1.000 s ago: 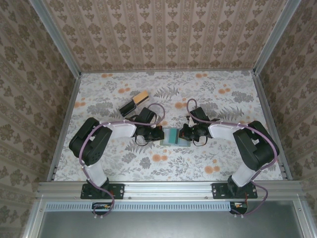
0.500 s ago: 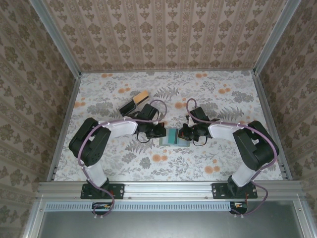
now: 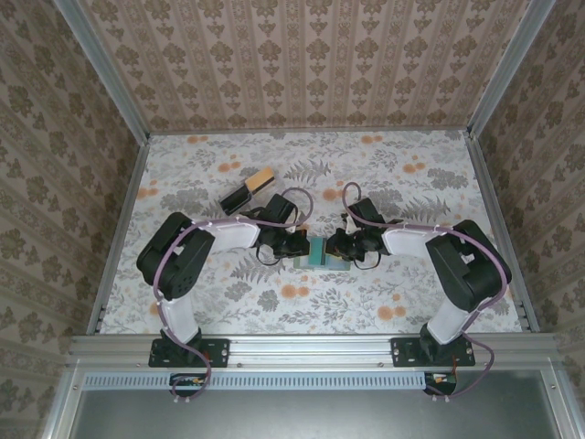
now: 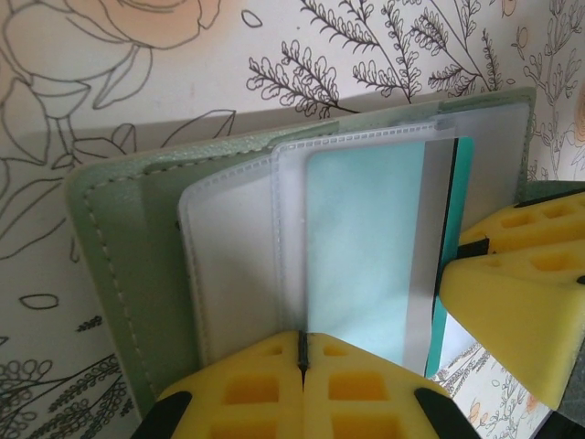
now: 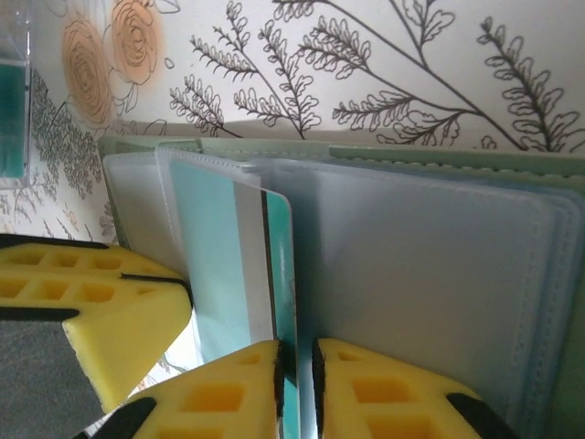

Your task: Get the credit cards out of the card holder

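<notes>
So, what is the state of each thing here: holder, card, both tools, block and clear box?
card holder: open, clear sleeves fanned up.
teal credit card: mostly inside a clear sleeve, one edge exposed.
left tool: shut, pinching a sleeve edge of the card holder.
right tool: slightly open at the teal credit card's exposed edge.
black-and-orange block: lying flat, untouched.
clear box: something teal inside.

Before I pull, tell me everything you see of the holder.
The holder is soft pale-green with a stitched edge, lying open on the floral table. Clear plastic sleeves fan from it; one holds a teal card with a grey stripe. The left gripper pinches a sleeve edge; the right gripper is slightly open at the card's edge.
</notes>
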You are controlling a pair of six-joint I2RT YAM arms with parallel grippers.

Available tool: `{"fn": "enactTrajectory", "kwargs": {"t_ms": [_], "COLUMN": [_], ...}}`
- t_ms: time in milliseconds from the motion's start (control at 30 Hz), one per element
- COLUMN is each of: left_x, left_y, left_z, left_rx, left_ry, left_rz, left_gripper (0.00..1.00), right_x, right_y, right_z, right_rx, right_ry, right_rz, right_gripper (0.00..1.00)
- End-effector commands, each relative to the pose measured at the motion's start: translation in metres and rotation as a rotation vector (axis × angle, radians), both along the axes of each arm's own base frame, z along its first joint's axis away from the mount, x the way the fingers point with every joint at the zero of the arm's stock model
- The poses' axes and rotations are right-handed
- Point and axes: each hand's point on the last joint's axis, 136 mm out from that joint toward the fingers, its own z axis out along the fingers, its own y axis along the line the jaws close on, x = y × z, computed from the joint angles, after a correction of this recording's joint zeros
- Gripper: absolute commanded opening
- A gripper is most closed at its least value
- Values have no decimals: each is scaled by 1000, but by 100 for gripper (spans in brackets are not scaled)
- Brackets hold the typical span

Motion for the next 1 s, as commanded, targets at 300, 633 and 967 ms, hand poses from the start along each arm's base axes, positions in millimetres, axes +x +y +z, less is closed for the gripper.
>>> {"fn": "enactTrajectory", "kwargs": {"t_ms": [300,633,967], "left_x": [-7,-9,-7], "left_y": [10,25,22], "left_z": [-14,-25,-20], "left_rx": [63,129,109], "left_ry": [33,63,51], "left_rz": [4,34,30], "left_gripper": [0,0,0], "right_x": [-5,-12,-19], "right_y": [-2,-21,-39], "right_z": [-11,-8,3], "right_rx": [-1,-11,-12], "right_ry": [32,34,19], "right_rz": [-13,-33,-51], "right_gripper": [2,1,0]}}
